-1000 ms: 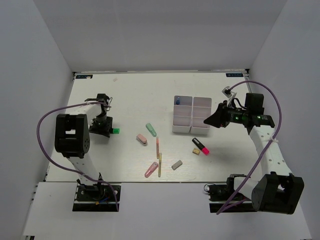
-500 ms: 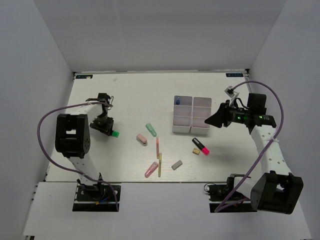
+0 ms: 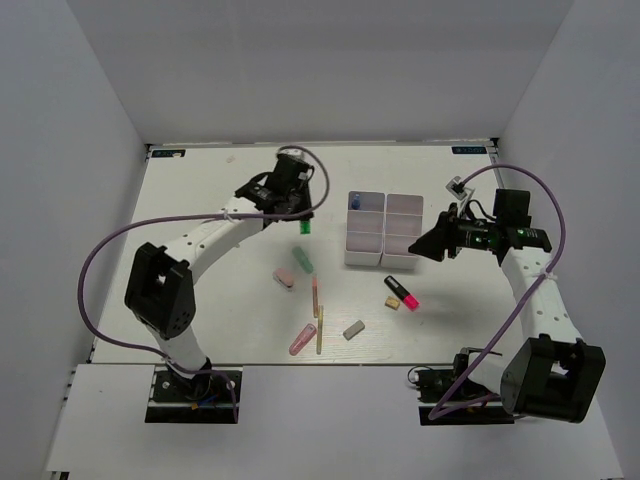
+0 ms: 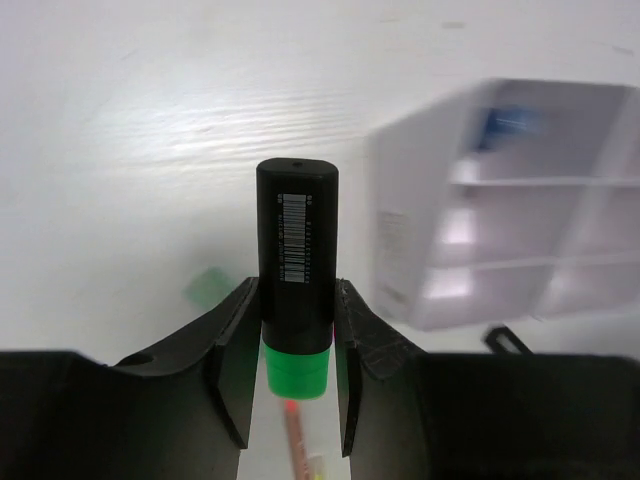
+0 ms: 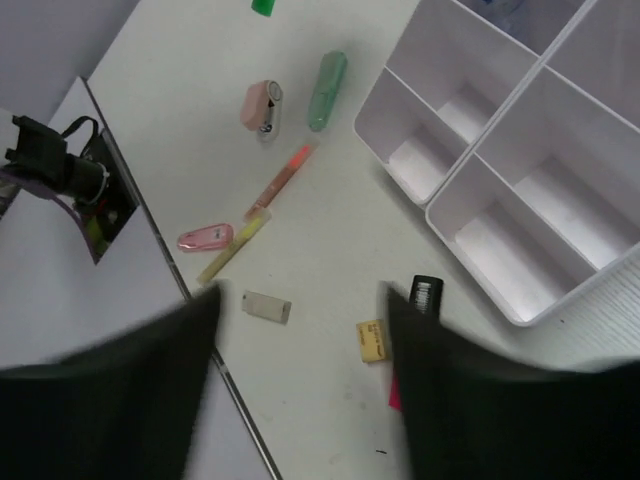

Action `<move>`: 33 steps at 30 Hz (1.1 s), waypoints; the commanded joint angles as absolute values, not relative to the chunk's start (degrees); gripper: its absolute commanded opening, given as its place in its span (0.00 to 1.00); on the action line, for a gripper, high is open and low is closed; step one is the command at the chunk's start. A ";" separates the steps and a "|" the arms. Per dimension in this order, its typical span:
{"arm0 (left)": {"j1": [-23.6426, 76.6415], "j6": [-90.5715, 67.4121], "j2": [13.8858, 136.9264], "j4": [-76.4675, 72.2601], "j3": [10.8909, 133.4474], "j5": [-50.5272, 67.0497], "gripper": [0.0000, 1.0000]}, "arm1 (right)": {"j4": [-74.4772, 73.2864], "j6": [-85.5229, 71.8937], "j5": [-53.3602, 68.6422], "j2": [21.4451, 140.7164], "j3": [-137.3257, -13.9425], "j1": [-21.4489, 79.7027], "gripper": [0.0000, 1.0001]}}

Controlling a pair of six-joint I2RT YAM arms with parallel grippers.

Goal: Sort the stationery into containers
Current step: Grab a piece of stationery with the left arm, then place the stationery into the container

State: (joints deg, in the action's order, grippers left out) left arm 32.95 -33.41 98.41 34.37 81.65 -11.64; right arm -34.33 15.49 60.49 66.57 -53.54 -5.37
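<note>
My left gripper (image 3: pixel 298 212) is shut on a black marker with a green cap (image 4: pixel 296 290) and holds it above the table, left of the containers (image 3: pixel 385 230). In the left wrist view the fingers (image 4: pixel 232 350) clamp the marker's body, and the white bins (image 4: pixel 520 230) show blurred to the right. A blue-capped tube (image 3: pixel 356 202) lies in the far left bin. My right gripper (image 3: pixel 422 246) hovers open just right of the bins, nothing between its fingers (image 5: pixel 150 380). Below it lie a black-pink marker (image 5: pixel 422 296) and a tan eraser (image 5: pixel 372 340).
On the table in front of the bins lie a pale green marker (image 3: pixel 302 260), a pink item (image 3: pixel 284 278), a pink stick (image 3: pixel 315 295), a yellow stick (image 3: pixel 320 336), another pink item (image 3: pixel 302 340) and a grey eraser (image 3: pixel 353 329). White walls enclose the table.
My left gripper closed on the green-capped marker at the table's left, then carried it up and right toward the bins. The right gripper has barely moved.
</note>
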 commanded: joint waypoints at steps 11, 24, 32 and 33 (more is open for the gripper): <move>44.47 -6.25 104.30 -8.99 89.19 13.14 0.00 | -20.94 9.78 43.44 58.98 -47.21 -8.08 0.00; 44.56 -12.83 118.29 -38.14 92.36 16.70 0.00 | -19.42 8.00 47.63 60.91 -46.23 -12.30 0.00; 45.18 -11.08 123.13 -37.88 94.39 15.65 0.00 | -19.16 7.91 50.53 61.70 -45.97 -14.32 0.00; 45.26 -11.16 123.48 -37.79 95.00 15.47 0.00 | -19.16 7.91 50.80 61.70 -45.97 -14.50 0.00</move>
